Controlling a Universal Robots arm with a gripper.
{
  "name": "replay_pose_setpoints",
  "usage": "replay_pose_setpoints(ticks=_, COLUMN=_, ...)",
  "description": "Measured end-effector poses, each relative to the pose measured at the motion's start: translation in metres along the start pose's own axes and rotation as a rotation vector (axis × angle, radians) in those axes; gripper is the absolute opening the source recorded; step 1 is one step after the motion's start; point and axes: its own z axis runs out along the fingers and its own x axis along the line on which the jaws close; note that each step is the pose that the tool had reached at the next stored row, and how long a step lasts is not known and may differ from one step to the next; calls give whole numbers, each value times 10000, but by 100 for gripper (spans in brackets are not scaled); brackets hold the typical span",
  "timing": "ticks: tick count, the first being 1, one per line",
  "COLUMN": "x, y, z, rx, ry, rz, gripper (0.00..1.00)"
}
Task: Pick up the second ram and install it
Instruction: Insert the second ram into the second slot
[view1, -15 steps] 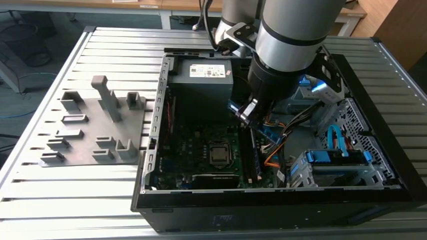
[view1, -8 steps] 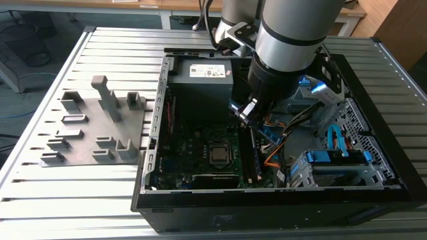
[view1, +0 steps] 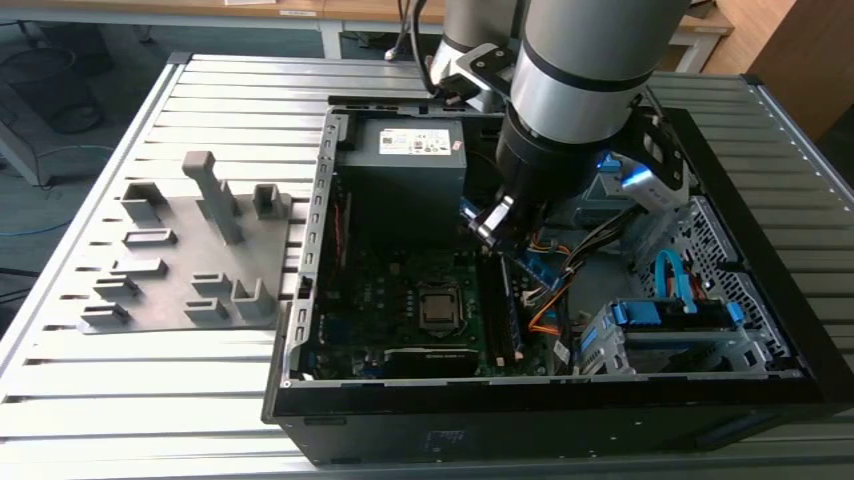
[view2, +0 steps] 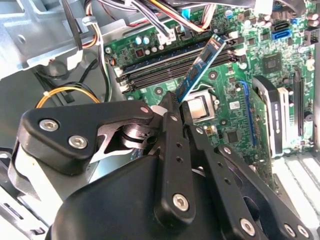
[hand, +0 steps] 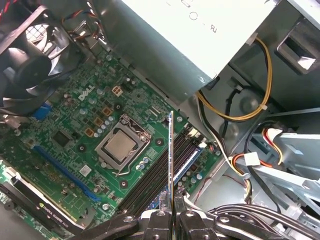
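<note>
We find the gripper (view2: 175, 107) clamped on the second ram (view2: 200, 67). The stick hangs edge-down inside the computer case (view1: 300, 330), above the memory slots (hand: 145, 184) beside the processor socket (hand: 121, 146) (not yet seated, as far as we can judge). In our judgement it should be held upright, parallel over an empty slot, and pressed evenly.
</note>
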Motion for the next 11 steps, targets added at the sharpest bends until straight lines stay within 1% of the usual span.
replay_pose_setpoints(ticks=11, x=0, y=0, z=1, rx=36, ry=-25, rz=439, gripper=14)
